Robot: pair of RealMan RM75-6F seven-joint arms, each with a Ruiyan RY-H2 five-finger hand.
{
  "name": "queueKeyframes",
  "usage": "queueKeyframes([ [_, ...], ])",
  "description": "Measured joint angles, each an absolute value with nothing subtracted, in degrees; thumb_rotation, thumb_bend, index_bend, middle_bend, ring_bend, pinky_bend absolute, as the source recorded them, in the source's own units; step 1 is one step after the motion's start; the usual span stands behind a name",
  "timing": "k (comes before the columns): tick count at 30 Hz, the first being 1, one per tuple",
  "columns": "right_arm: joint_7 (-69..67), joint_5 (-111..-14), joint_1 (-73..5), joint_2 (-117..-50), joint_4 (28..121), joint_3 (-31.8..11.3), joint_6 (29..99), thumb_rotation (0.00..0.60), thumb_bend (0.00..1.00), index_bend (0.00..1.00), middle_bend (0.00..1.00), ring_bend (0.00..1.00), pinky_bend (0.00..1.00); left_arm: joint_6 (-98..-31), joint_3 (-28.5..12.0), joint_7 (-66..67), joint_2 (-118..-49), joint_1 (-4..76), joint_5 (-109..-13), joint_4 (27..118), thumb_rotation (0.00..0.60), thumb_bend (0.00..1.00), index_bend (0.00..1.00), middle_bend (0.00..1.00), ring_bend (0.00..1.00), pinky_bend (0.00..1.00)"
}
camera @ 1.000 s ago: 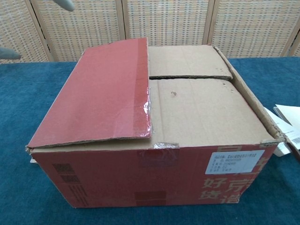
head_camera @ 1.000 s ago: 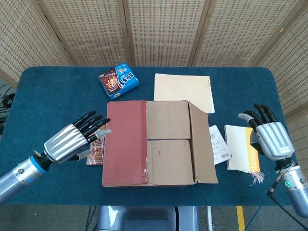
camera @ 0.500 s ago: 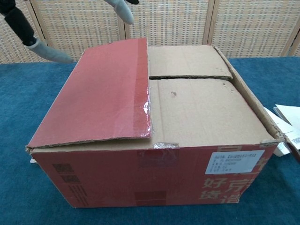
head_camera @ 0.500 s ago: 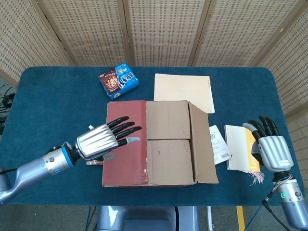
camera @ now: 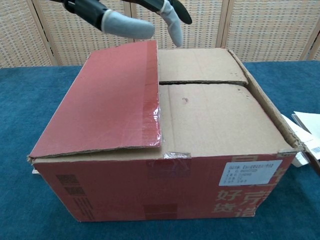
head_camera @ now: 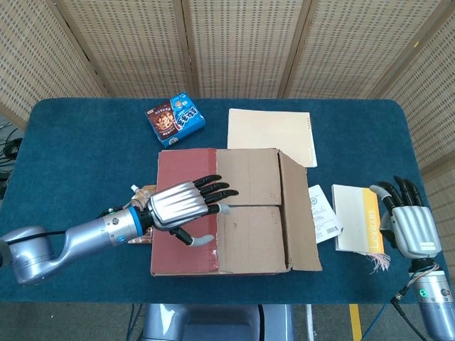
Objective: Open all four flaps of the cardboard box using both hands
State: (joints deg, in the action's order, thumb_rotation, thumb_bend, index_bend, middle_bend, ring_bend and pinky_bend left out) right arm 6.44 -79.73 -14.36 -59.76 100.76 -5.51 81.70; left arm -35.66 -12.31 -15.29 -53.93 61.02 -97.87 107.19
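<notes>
Woven cane screens backed a dark blue cloth-covered table [head_camera: 85, 135], where the brown cardboard box [head_camera: 234, 213] sat mid-table, only its right flap open. Within the last second the left hand [head_camera: 186, 204] had swept in over its red left flap [head_camera: 186, 177], fingers spread and holding nothing, probably nearing the flap edge. The right hand [head_camera: 411, 226] had drawn back, also spread and empty.

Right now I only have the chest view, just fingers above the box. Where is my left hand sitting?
Observer: The left hand is over the red flap, fingertips past its inner edge above the brown flaps.
Operator: And the right hand?
Observer: The right hand is off the box, open, beside the notebook near the table's right edge.
Operator: Anything behind the box?
Observer: A blue snack box and a beige folder lie flat there.
</notes>
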Motion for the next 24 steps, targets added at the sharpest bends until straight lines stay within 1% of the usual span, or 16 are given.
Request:
queueKeyframes([
  [3, 6.09, -79.52, -14.23, -59.85, 100.42, -5.68, 81.41, 0.600, 0.96, 0.20, 0.18, 0.00, 0.05, -33.59, -12.44, -15.30, -54.92, 62.70, -96.22, 106.95, 0.086, 0.82, 0.22, 0.06, 0.05, 0.00],
  [5, 5.89, -79.50, -14.11, -59.88, 100.23, -5.83, 81.35, 0.600, 0.96, 0.20, 0.18, 0.00, 0.05, -32.15, -12.51, -15.01, -55.66, 63.87, -94.96, 106.77, 0.085, 0.86, 0.22, 0.06, 0.05, 0.00],
  [10, 5.46, -79.55, -13.83, -59.91, 99.97, -6.07, 81.36, 0.600, 0.96, 0.20, 0.18, 0.00, 0.05, -29.98, -12.55, -13.52, -57.63, 65.82, -92.69, 105.95, 0.084, 0.87, 0.23, 0.08, 0.07, 0.00],
  [12, 5.19, -79.50, -13.69, -59.93, 99.80, -6.13, 81.34, 0.600, 0.96, 0.20, 0.18, 0.00, 0.05, -29.28, -12.57, -13.05, -58.22, 66.35, -91.71, 105.71, 0.085, 0.92, 0.23, 0.10, 0.08, 0.00],
  [14, 4.87, -79.38, -13.57, -59.97, 99.56, -6.16, 81.23, 0.600, 0.96, 0.20, 0.18, 0.00, 0.05, -28.45, -12.57, -12.37, -58.84, 66.93, -90.59, 105.38, 0.086, 0.98, 0.23, 0.11, 0.09, 0.00],
  [15, 4.71, -79.34, -13.50, -59.99, 99.45, -6.17, 81.19, 0.600, 0.96, 0.20, 0.18, 0.00, 0.05, -28.05, -12.55, -12.02, -59.05, 67.16, -90.19, 105.23, 0.086, 0.99, 0.23, 0.11, 0.09, 0.00],
  [24, 3.56, -79.34, -12.74, -60.07, 98.64, -6.31, 81.29, 0.600, 0.96, 0.20, 0.18, 0.00, 0.05, -25.94, -12.34, -7.65, -61.64, 68.95, -84.74, 103.57, 0.086, 1.00, 0.24, 0.12, 0.10, 0.00],
])
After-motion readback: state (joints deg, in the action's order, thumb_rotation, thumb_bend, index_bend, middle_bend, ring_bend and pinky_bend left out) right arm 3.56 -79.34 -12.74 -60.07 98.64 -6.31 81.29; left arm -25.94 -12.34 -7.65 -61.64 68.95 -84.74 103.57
